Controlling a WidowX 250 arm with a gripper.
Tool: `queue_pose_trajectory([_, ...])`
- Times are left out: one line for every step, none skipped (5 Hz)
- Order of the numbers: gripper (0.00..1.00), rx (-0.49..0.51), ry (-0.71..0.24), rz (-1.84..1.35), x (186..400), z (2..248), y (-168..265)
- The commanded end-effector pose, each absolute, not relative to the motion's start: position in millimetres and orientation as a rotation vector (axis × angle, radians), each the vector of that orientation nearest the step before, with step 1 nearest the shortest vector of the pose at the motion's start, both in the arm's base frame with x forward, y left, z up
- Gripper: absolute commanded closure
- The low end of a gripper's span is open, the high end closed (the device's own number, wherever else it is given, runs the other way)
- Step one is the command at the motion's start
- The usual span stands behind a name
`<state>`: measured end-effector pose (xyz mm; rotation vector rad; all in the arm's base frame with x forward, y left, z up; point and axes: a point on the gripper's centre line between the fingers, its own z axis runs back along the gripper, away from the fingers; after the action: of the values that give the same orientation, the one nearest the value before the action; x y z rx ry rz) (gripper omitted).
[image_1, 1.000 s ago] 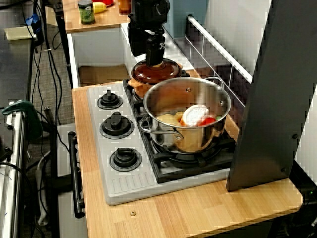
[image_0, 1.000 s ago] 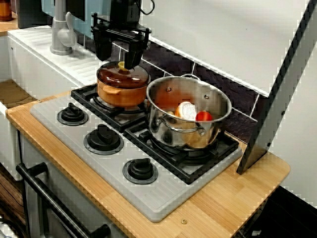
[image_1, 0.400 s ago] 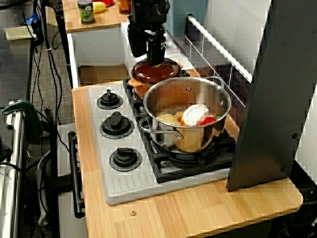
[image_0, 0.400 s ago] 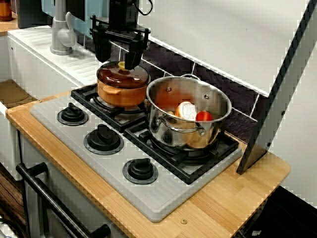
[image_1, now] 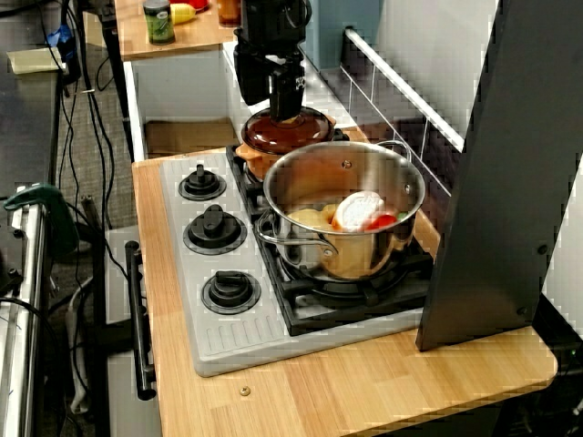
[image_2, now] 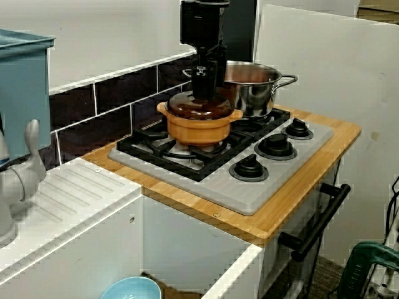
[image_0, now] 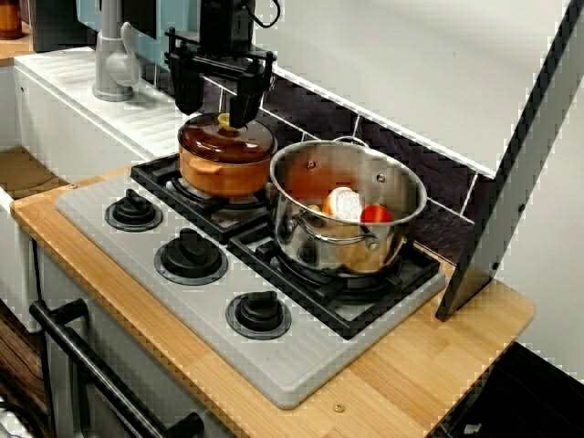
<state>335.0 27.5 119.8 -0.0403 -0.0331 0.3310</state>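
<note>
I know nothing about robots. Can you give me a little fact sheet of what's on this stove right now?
Gripper: open, hanging over the brown lid, a finger on each side of its yellow knob; contact unclear
Under it: orange pot, on one burner
Beside it: steel pot, uncovered, white and red food inside
Stove: grey, three black dials in front
Counter: wood

One orange pot, one steel pot, three stove knobs.
</note>
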Motion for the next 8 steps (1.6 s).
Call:
queue_pose_trajectory([0.0,-0.031,-0.091,0.333,332,141,28])
queue_pose_trajectory([0.0,-0.037,-0.098,0.339,332,142,29])
queue_pose_trajectory([0.0,-0.035,-0.1,0.337,331,143,28])
queue_pose_trajectory([0.0,-0.034,-0.103,0.337,330,143,27])
queue_pose_trajectory([0.0,-0.03,-0.105,0.343,332,140,27])
queue_pose_trajectory([0.0,-0.028,-0.114,0.356,332,139,27])
queue_pose_trajectory([0.0,-0.041,-0.12,0.37,333,137,25])
queue_pose_trajectory([0.0,-0.043,-0.123,0.391,336,133,24])
